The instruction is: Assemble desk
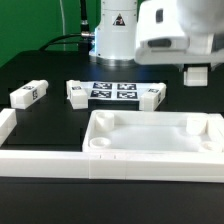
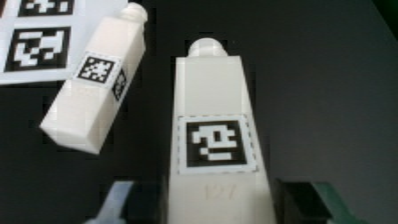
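The desk top [image 1: 150, 117], a white tray with a raised rim and round corner sockets, lies at the front of the exterior view. Three tagged white legs lie behind it: one at the exterior view's left [image 1: 28, 93], and one at each end of the marker board [image 1: 77, 92] [image 1: 152, 95]. My gripper [image 1: 197, 78] is at the back right. In the wrist view it [image 2: 222, 203] is shut on the end of a fourth leg [image 2: 217, 120], tag facing the camera. Another leg [image 2: 98, 85] lies just beside it. In the exterior view the held leg's end shows just below my hand.
The marker board [image 1: 112, 90] [image 2: 39, 35] lies on the black table behind the desk top, between two legs. A long white border rail [image 1: 40, 165] runs along the front and up the exterior view's left side. The arm's white base [image 1: 115, 30] stands at the back.
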### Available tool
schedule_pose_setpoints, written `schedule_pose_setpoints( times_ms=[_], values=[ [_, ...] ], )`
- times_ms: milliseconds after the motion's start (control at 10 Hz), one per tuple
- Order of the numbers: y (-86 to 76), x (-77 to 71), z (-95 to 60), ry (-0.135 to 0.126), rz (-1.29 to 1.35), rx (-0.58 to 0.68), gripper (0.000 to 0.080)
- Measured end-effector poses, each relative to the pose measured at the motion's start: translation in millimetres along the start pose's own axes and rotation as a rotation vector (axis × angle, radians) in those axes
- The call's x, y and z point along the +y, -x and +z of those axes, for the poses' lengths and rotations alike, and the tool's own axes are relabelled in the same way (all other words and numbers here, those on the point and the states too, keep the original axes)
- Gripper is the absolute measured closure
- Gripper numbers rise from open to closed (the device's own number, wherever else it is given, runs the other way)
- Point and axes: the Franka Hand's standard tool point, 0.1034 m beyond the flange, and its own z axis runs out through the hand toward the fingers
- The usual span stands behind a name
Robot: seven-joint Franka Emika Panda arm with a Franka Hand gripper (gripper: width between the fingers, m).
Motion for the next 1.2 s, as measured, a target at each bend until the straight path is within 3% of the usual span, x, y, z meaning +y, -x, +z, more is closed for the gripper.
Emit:
schedule_pose_setpoints(
  times_ms=[300,700,900,1000,1100,1200],
  values=[
    [-5.9,-7.7,-28.1,-0.019,0.008,0.170,0.0512],
    [-14.0,-13.2,-35.6,-0.040,0.001,0.440,0.0512],
    [-9.6,-10.0,-54.9,-0.036,-0.048,0.572,0.0512],
    [-15.6,-11.4,-69.2,-0.048,-0.050,0.658,0.0512],
    [-19.0,-14.8,-72.1,-0.060,-0.054,0.792,0.0512],
    [-15.3,-13.8,-62.9,-0.056,-0.057,0.811,0.0512]
  ],
)
